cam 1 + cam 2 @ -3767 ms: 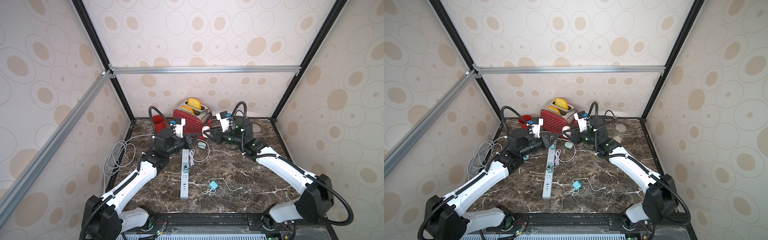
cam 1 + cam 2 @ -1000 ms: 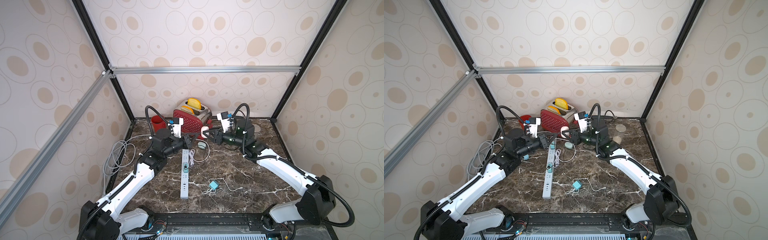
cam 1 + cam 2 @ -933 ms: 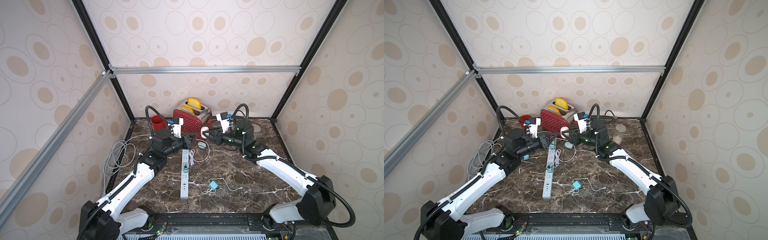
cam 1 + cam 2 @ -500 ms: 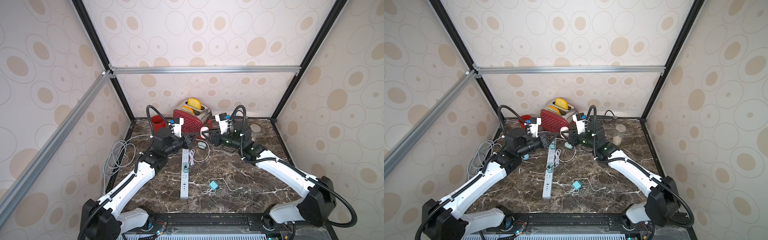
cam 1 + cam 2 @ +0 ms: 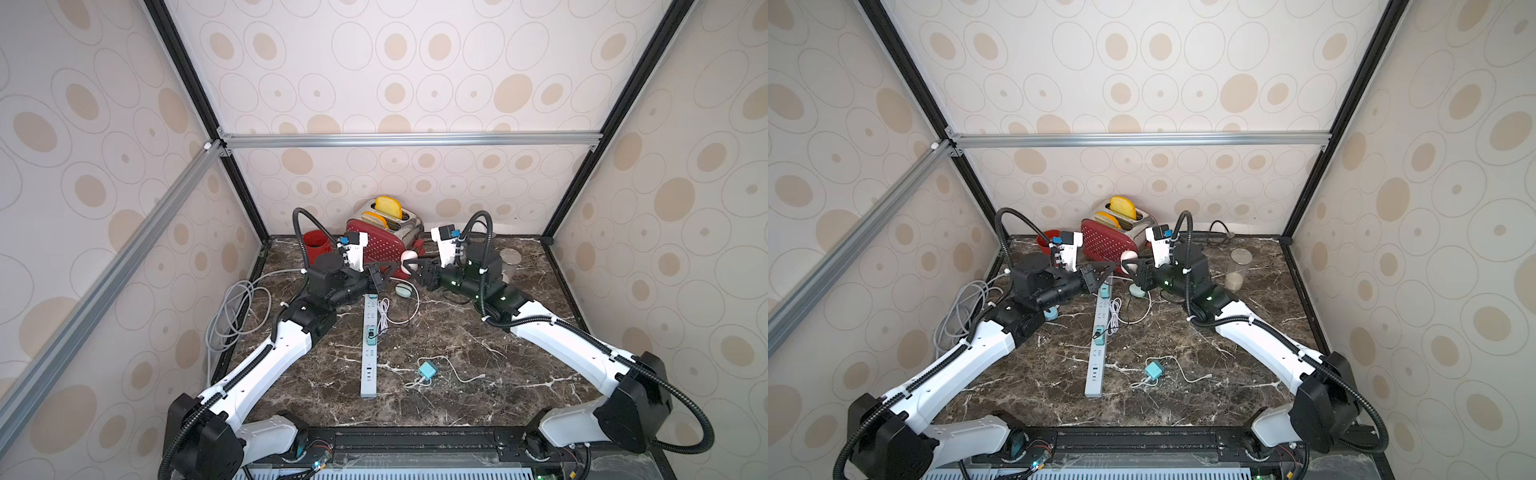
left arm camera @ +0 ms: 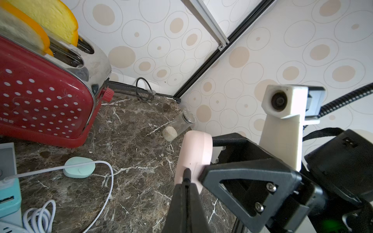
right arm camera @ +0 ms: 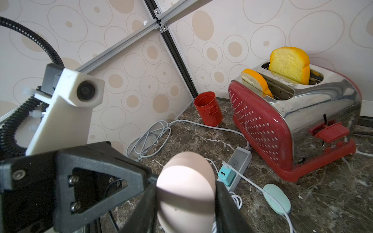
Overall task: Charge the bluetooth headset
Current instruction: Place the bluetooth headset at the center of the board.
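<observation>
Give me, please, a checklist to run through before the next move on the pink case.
1. Right gripper clamped on the pink case: ok.
2. Left gripper shut on the black plug: ok.
3. Plug tip pointing at the case: ok.
4. Plug lined up with the charging port: cannot tell, port not visible.
5. Plug fed from the power strip: cannot tell.

Bright, even light, soft shadows; glare streaks the chrome toaster (image 7: 323, 100), and the pink case (image 7: 185, 191) looms blurred, partly washed out, in the right wrist view.
</observation>
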